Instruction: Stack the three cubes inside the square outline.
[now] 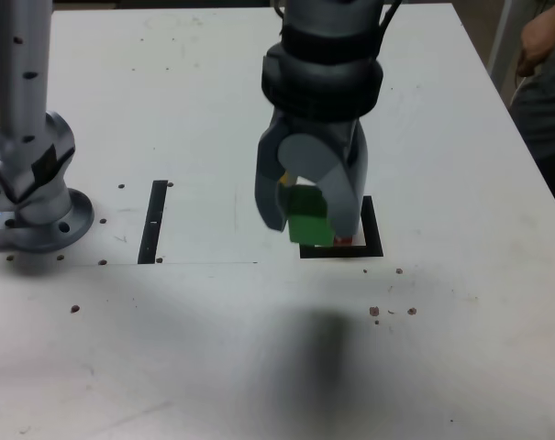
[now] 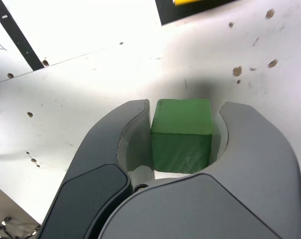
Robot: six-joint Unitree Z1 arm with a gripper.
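Observation:
My gripper is shut on the green cube, which sits between the two grey fingers in the wrist view. It hangs just above and in front of the square outline, lifted off the table. A strip of the yellow cube shows inside the black border at the wrist picture's edge. A sliver of the red cube peeks out low behind the green one, inside the outline. The gripper hides the rest of both cubes.
A thin black strip lies on the white table toward the exterior view's left. The arm's grey base stands at the far left. Part of a person shows at the upper right edge. Small dark specks dot the tabletop.

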